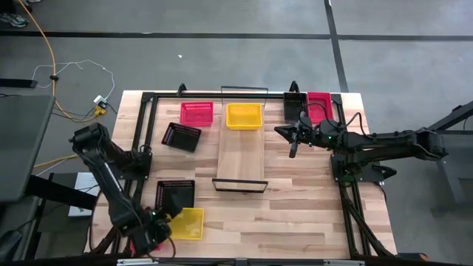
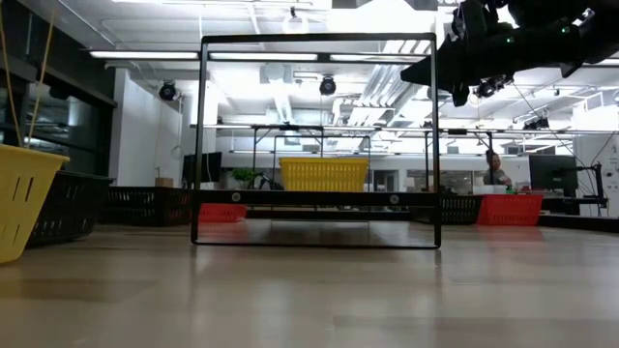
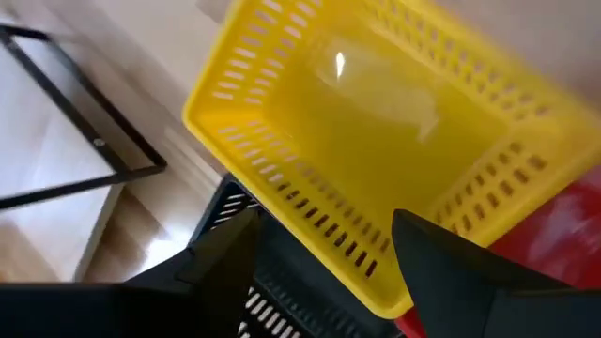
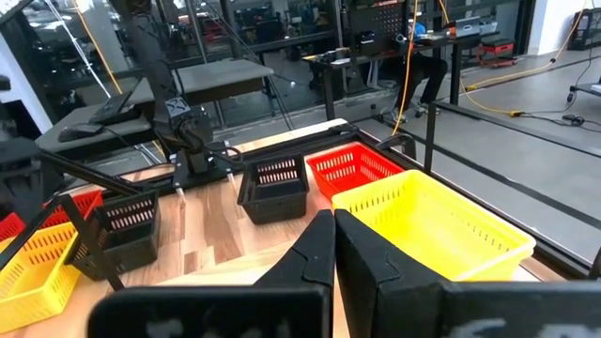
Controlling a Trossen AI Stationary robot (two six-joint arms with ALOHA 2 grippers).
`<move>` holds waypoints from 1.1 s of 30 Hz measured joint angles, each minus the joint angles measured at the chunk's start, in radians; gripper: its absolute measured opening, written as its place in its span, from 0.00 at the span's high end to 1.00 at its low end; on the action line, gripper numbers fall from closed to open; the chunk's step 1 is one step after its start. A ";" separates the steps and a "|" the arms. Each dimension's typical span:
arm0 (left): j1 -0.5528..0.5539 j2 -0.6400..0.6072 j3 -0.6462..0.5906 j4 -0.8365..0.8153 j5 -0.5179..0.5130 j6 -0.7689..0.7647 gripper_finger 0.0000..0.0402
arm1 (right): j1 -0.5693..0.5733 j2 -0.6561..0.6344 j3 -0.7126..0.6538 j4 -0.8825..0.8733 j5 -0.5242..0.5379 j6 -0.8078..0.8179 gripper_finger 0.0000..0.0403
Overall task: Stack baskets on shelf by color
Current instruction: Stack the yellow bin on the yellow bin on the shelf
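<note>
The step in hand looks like picking up the yellow basket [image 1: 186, 223] at the lower left of the high view. The left gripper [image 1: 161, 224] sits just beside it, jaws spread, still above its near rim [image 3: 282, 202]; next it must go down, clench there, lift, then carry to the shelf [image 1: 241, 151], where 1 yellow basket [image 1: 244, 116] rests. The right gripper [image 1: 294, 137] hangs clenched, empty, right of the shelf.

I look for writing, but I can read none: no label, brand, number or sign on the baskets, the shelf or the arms.
</note>
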 joint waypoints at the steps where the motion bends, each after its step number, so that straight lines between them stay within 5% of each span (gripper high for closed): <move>1: -0.003 0.013 0.000 0.001 -0.022 0.024 0.42 | 0.000 0.000 0.000 0.000 0.000 0.000 1.00; 7: 0.044 0.060 0.000 0.076 -0.183 0.190 0.42 | 0.000 0.000 0.000 0.000 0.000 0.003 1.00; 19: 0.208 0.130 -0.001 0.345 -0.107 0.588 0.42 | 0.000 0.000 0.000 -0.001 0.001 0.003 1.00; 33: 0.305 0.135 -0.001 0.494 0.017 0.742 0.42 | 0.000 0.000 0.000 -0.017 0.001 0.003 1.00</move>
